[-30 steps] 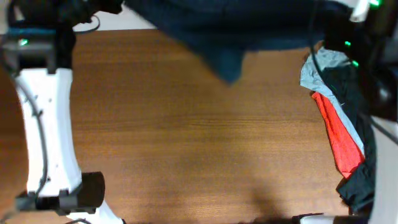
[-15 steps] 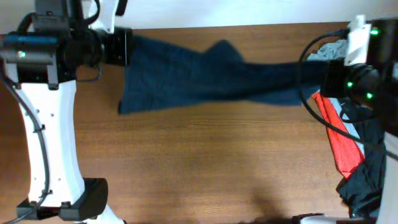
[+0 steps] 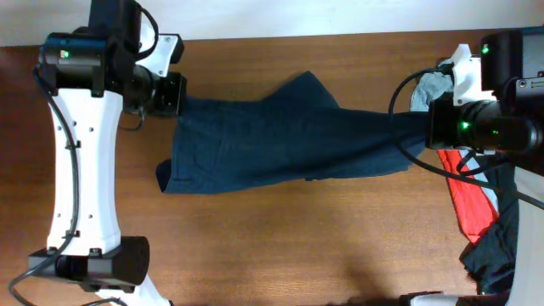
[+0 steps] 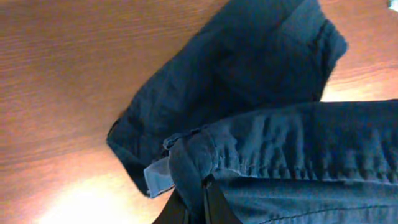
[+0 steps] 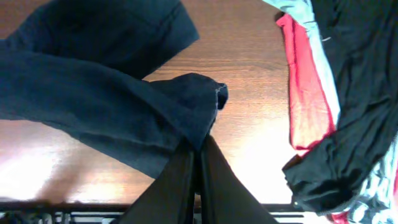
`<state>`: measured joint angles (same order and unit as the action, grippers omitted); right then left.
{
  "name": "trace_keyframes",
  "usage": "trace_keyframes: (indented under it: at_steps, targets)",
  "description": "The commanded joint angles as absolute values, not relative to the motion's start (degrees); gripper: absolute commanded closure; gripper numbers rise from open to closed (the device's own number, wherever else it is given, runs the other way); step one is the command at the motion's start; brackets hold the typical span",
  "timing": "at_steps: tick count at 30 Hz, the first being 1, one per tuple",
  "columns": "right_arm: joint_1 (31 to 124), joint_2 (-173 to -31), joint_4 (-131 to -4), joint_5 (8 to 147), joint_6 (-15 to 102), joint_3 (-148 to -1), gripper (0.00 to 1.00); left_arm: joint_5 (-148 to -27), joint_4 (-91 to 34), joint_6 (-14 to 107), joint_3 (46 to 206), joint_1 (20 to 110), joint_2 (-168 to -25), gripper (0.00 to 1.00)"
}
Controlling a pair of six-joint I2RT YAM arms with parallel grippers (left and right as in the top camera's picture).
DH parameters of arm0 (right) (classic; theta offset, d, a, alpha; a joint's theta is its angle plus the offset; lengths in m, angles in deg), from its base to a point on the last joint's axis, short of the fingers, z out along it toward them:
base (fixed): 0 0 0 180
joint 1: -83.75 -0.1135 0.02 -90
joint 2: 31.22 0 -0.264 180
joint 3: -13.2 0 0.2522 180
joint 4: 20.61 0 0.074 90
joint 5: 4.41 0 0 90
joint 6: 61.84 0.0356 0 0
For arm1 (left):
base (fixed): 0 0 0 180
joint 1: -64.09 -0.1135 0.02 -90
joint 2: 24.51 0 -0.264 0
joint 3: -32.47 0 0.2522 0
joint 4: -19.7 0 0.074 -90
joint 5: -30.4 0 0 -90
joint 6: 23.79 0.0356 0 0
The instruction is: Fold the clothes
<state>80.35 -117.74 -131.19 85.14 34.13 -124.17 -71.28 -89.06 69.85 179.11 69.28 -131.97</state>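
Wood table (image 3: 280, 246), spread-out step: navy shorts (image 3: 280, 140) stretched across the far half between both arms.
Left gripper (image 4: 198, 186) is clamped on what looks like the waistband edge, right gripper (image 5: 199, 149) clamped on the opposite end. Cloth looks twisted, not flat. Next move probably needs lowering and flattening it, clear of the clothes pile (image 3: 476, 204), before any fold.

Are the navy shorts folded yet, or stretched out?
Stretched out, not folded. The dark navy blue soft fabric shorts stretch between the left gripper and right gripper, each shut on one end.
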Motion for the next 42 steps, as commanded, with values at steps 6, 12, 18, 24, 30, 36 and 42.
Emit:
trace_keyframes:
  at_steps: [6,12,18,24,30,36,42]
  targets:
    - [80.7,-122.2,-125.4,82.7,34.1,-124.2,0.96,-64.0,-89.1,68.2,179.0,68.8,-131.6,0.93]
    - [80.7,-133.5,-121.0,79.7,33.9,-124.2,0.96,-56.2,-88.6,64.5,174.5,68.7,-131.7,0.93]
    - [80.7,-143.7,-112.2,76.0,33.9,-124.2,0.95,-55.2,-80.1,63.8,163.5,67.0,-131.7,0.92]
    - [79.9,-151.4,-103.1,71.0,33.9,-124.2,0.94,-55.0,-66.9,62.2,152.6,64.5,-132.9,0.92]
    - [78.5,-155.7,-94.8,71.0,33.9,-124.2,0.72,-53.2,-56.5,62.2,151.2,61.8,-133.8,0.82]
    - [80.2,-155.0,-94.4,71.8,33.9,-124.3,0.41,-47.8,-54.1,63.0,152.6,59.5,-133.5,0.51]
    - [84.0,-151.1,-105.9,71.2,33.9,-124.3,0.41,-50.0,-60.3,62.9,154.0,58.4,-131.3,0.50]
